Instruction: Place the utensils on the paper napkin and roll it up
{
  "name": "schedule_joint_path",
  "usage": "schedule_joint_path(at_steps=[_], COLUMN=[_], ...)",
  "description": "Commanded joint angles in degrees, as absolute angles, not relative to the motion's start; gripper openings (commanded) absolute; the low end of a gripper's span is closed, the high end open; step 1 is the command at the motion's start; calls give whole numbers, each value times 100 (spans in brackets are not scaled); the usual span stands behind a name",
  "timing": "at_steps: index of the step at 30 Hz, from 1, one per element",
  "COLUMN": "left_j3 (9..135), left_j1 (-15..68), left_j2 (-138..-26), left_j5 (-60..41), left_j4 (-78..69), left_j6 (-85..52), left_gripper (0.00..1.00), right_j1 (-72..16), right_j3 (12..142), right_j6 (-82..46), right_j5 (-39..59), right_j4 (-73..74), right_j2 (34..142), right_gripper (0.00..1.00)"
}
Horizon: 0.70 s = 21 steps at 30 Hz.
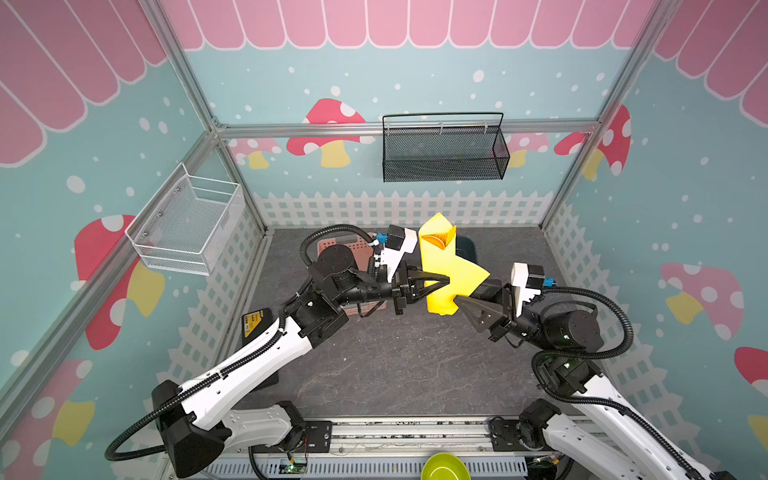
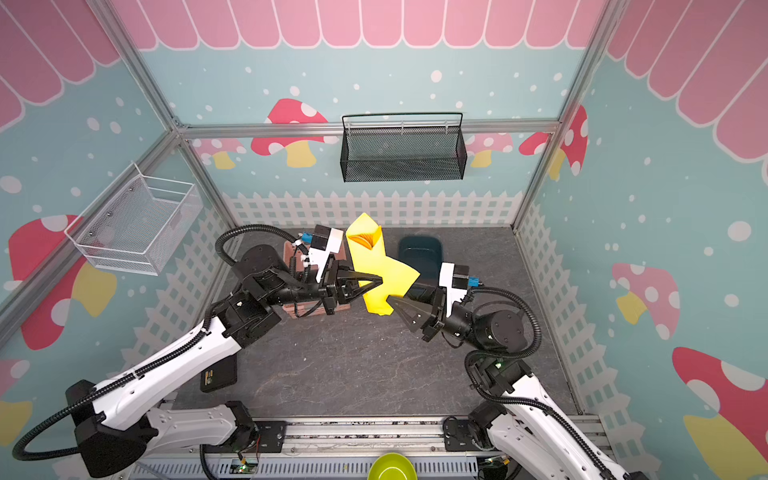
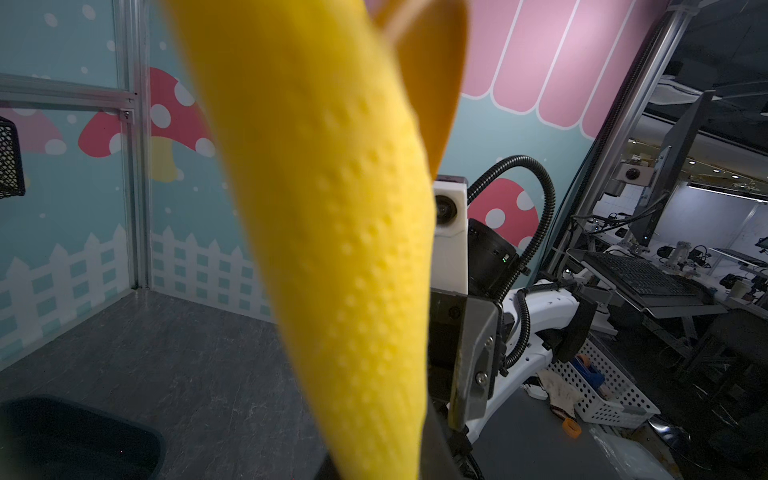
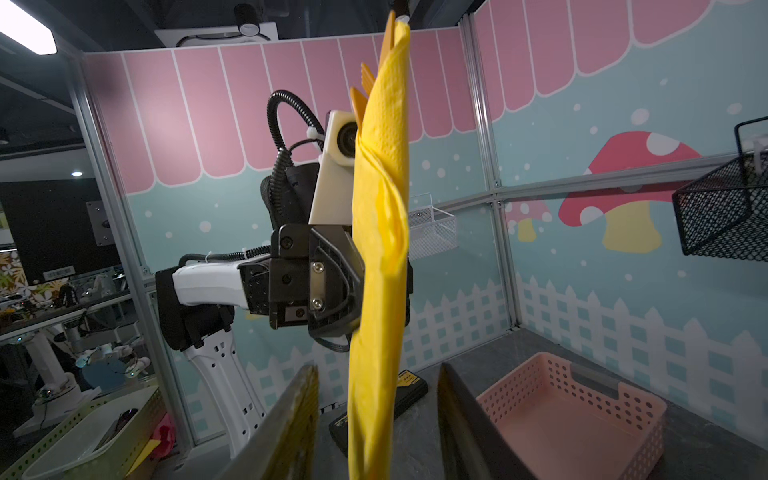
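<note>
Top views are both showing the paper napkin [image 1: 439, 266] only partly rolled into a yellow tube, with a wide loose flap sticking out to the right. It is standing nearly upright in the air over the back half of the table [image 1: 395, 365], about midway between its left and right edges. The utensils [image 1: 434, 240] are sitting inside the roll, with only their orange ends peeking out of its open upper end. The left gripper [image 1: 444, 281] is reaching in from the left and pinching the roll about halfway along its length, its jaws pressing on the paper from both sides. The right gripper [image 1: 458, 301] is pointing at the roll's lower end from the right, its tips just beside the paper.

Right wrist view is making that relation plainer. The right gripper's jaws are standing spread, and the lower part of the roll is hanging between them, with a gap showing on each side and neither finger touching it. Higher up, the left gripper is clamping the middle of the roll, and pointed orange tips are sticking out at the top.

A pink basket [image 4: 561, 424] is sitting on the table toward its back left, under the left arm. A dark tray [image 2: 419, 253] is lying near the back edge, behind the roll.

Left wrist view is showing the dotted yellow paper close up and blurred.
</note>
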State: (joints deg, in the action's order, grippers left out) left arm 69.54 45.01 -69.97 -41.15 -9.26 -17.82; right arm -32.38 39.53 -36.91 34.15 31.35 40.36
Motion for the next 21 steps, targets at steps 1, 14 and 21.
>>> schedule_joint_path(at_steps=[1, 14, 21], left_j3=[6865, 6785, 6747], left_j1=[4473, 4471, 4473], left_j2=[-6840, -6715, -6654], left_j5=[-4148, -4197, -4216], left_j4=[-967, -971, -958], left_j6=[-1793, -1809, -1801], left_gripper=[6, 6, 5], right_j1=[-3269, -3268, -3266], right_j3=[4229, 4577, 4698], right_j6=[-3533, -3466, -3280], right_j5=[2966, 2598, 2435], right_j4=[2871, 2578, 2414], right_j2=[3943, 3946, 3998], right_gripper=[46, 2, 0])
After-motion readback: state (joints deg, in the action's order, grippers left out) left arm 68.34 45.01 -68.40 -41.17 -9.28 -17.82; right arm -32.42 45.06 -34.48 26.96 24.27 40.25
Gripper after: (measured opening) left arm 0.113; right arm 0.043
